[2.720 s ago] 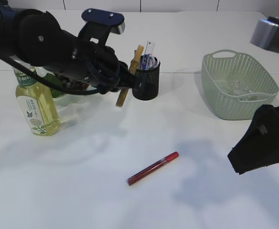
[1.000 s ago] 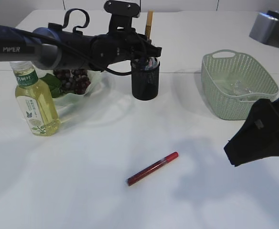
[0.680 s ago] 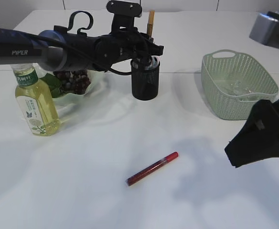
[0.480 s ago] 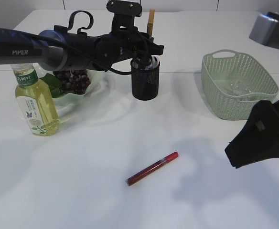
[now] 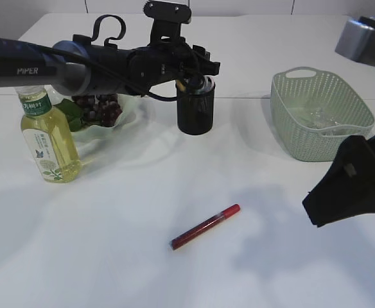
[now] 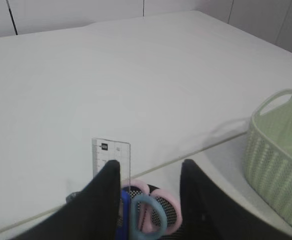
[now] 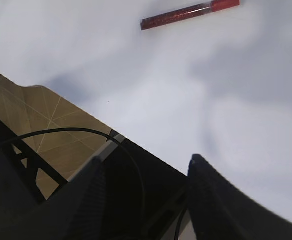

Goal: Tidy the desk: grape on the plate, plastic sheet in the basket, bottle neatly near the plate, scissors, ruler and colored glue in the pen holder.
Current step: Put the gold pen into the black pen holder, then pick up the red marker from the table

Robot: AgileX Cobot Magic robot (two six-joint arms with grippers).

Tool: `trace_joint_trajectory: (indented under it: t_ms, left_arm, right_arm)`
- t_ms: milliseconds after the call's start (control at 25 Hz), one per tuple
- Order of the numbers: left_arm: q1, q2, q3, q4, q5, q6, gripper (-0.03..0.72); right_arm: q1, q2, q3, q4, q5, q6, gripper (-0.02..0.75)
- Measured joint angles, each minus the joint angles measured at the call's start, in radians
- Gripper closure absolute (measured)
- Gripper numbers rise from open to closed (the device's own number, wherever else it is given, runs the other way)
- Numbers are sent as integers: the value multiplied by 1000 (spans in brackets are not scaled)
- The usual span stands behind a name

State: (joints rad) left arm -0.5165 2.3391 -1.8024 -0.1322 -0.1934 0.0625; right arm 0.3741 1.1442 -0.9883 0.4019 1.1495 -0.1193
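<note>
The left gripper [image 6: 148, 187] hangs with jaws parted and nothing between them, directly above the pen holder [image 5: 195, 106]; the scissors [image 6: 148, 222] and clear ruler [image 6: 111, 157] stand just below its fingertips. The right gripper [image 7: 143, 182] is open and empty, the colored glue [image 7: 190, 14] lying well ahead of it on the table [image 5: 110, 244].

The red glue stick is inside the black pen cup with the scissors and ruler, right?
Not quite. The red glue stick is lying on the white table, well in front of the black pen cup, as the exterior view shows. The scissors and ruler are in it.
</note>
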Motion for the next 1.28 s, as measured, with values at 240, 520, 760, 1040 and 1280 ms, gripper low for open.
trace_joint_trajectory:
  t_ms: [240,520,760,1040,1280]
  left_arm:
    - [0,-85,-1,0,176,0,386]
    - [-15,-275,-1,4,647,0,386]
    - [-65,-337,-1,11,1172,0,411]
    - [-156,-339,-1,15,1415,0,442]
    - [-200,-339,-1,15,1417,0,444]
  right_arm:
    - [0,0,0,0,0,0,320]
    - [0,0,0,3,0,0,320]
    - [0,0,0,55,14,28,320]
    - [0,0,-5,70,63,143,318]
    - [-59,0,-123,-19,87,182,318]
